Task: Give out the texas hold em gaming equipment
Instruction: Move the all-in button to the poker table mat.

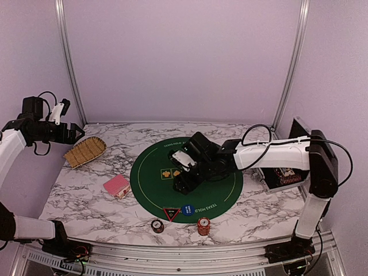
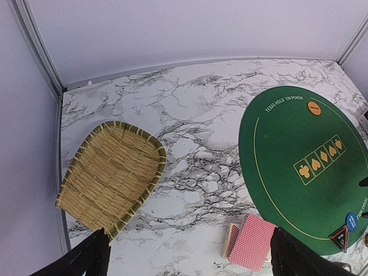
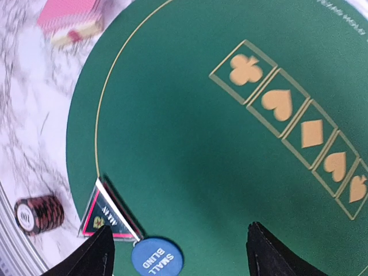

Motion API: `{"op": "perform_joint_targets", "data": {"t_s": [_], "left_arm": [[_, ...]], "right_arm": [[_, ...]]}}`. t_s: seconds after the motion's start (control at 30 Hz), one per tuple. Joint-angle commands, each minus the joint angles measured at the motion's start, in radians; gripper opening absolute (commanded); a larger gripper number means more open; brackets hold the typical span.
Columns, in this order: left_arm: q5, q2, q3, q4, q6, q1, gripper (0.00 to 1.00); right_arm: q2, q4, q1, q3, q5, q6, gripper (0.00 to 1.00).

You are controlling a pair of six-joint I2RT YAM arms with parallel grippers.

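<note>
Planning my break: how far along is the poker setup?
Looks done: blue button and triangular marker at the near edge of the mat, dark chip stack and red chip stack just off it. In hand: nothing; right gripper hovers open over the mat, left gripper open near the basket. Left: the card deck lies undealt on the marble.

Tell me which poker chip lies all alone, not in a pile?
The orange chip, lying flat on the green mat. The dark chips and the red chips each stand stacked near the front.
</note>
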State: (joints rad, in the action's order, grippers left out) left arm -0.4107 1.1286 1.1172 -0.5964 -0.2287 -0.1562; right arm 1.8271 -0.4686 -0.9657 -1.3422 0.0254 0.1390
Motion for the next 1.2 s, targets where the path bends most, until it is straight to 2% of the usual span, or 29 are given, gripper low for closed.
{"op": "perform_joint_targets", "data": {"t_s": [0.0, 0.47, 0.8, 1.17], "left_arm": [[-0.019, -0.019, 0.003, -0.032, -0.014, -0.005, 0.99], [-0.030, -0.017, 0.021, -0.047, -0.018, -0.005, 0.99], [-0.031, -0.019, 0.032, -0.063, -0.026, -0.005, 0.99], [-0.030, -0.016, 0.052, -0.070, -0.025, -0.004, 0.99]], "right_arm": [[0.002, -0.039, -0.069, 0.017, 0.079, -0.135, 0.78], [0.061, -0.109, -0.134, -0.002, 0.047, -0.294, 0.79], [0.124, -0.122, -0.141, -0.042, 0.055, -0.344, 0.79], [0.182, -0.147, -0.174, -0.064, 0.038, -0.369, 0.73]]}}
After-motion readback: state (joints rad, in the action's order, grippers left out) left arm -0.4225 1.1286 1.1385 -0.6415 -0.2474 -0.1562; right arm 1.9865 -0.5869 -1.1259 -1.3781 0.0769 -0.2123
